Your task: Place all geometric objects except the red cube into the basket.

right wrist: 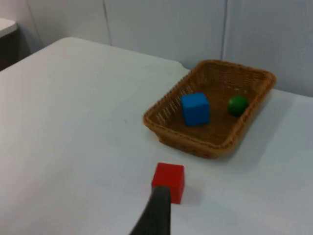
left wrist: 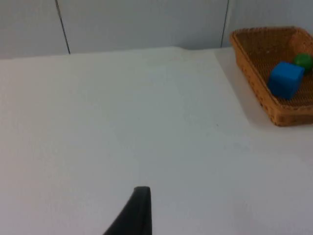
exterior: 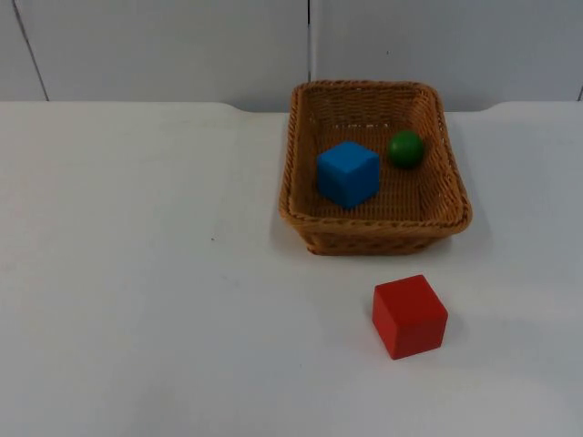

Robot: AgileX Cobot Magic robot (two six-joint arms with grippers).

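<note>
Two shapes in basket (exterior: 375, 223) — blue cube (exterior: 348, 173), green ball (exterior: 405, 147); red cube (exterior: 410, 316) on table (exterior: 137, 273) just in front. Both grippers' jaw state — can't tell.

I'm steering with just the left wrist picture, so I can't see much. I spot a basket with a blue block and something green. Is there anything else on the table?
Observer: Yes, a red cube sits on the white table in front of the basket, outside it.
Operator: What's the green thing?
Observer: A green ball, resting on the basket floor beside the blue cube, apart from it.
Operator: Is the other arm near anything?
Observer: In the right wrist view, a black fingertip shows just in front of the red cube.
</note>
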